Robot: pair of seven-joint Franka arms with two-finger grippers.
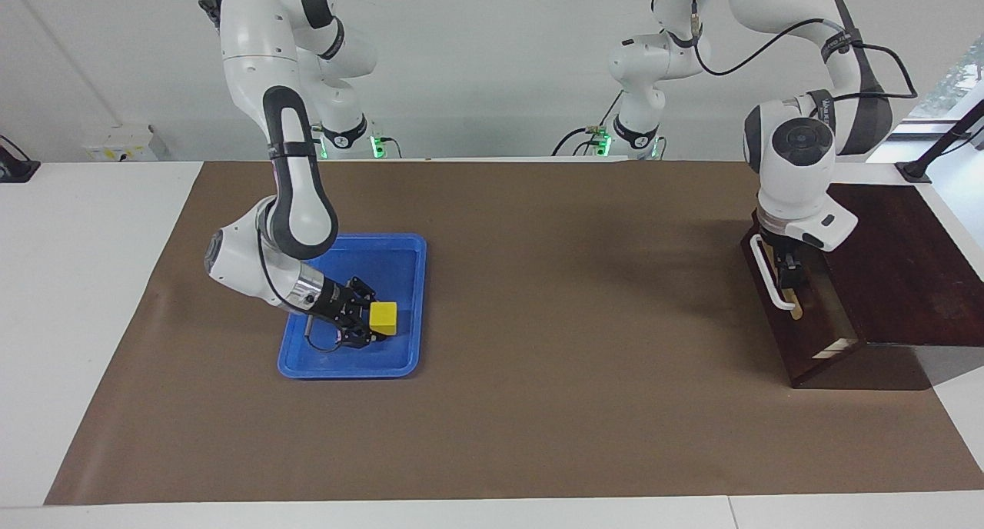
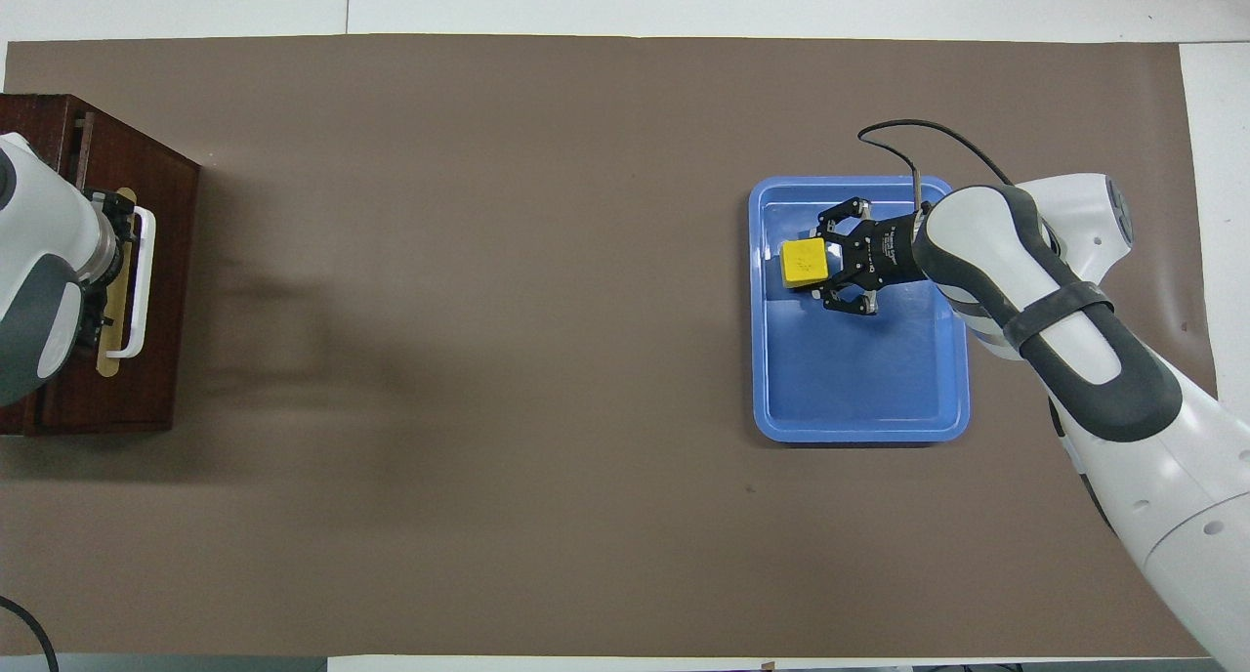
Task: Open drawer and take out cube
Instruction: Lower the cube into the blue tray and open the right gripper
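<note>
The yellow cube (image 1: 383,318) sits low in the blue tray (image 1: 400,256) at the right arm's end of the table, and it also shows in the overhead view (image 2: 807,263). My right gripper (image 1: 374,323) is shut on it, fingers on both sides (image 2: 818,268). The dark wooden drawer (image 1: 792,344) is pushed almost fully into its box (image 1: 899,267), with only a pale sliver showing. My left gripper (image 1: 786,279) is open against the white bar handle (image 1: 771,271), also seen from overhead (image 2: 146,281). The drawer's inside is hidden.
The blue tray (image 2: 859,389) holds only the cube. The dark box (image 2: 39,125) stands at the left arm's end of the table. Brown paper (image 2: 488,359) covers the table between tray and box.
</note>
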